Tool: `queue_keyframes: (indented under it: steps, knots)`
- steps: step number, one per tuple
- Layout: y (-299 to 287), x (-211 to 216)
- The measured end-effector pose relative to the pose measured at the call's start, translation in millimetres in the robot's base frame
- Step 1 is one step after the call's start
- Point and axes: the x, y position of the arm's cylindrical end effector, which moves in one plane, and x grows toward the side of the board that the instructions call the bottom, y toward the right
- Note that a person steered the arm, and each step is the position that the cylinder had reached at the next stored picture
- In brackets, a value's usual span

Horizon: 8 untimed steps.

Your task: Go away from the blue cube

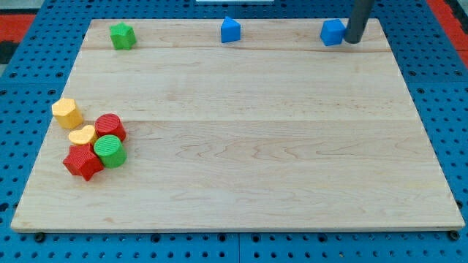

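The pale wooden board (pixel 241 131) is lying on a blue pegboard table (pixel 29 88). Toward the board's left edge, a cluster is sitting: a red star-shaped block (pixel 82 162), a red cylinder (pixel 111 127), a green cylinder (pixel 110 150), and a yellow heart-shaped block and a yellow hexagonal block. Along the board's top edge are standing a green star-shaped block (pixel 122 35), a blue triangular block (pixel 230 30) and the blue cube (pixel 333 32). My tip (pixel 352 41), a bare rod with no jaws, is touching the cube's right side.

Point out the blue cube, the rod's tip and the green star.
blue cube (pixel 333 33), camera view, middle of its front face.
my tip (pixel 352 40), camera view, rod's very bottom end.
green star (pixel 123 36), camera view, its top face.
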Motion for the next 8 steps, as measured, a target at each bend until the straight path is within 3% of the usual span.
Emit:
queue_keyframes:
  steps: [1,3,6,7,8]
  knots:
    - [-17,0]
    - [37,13]
    - [38,14]
    - [38,24]
    - [38,61]
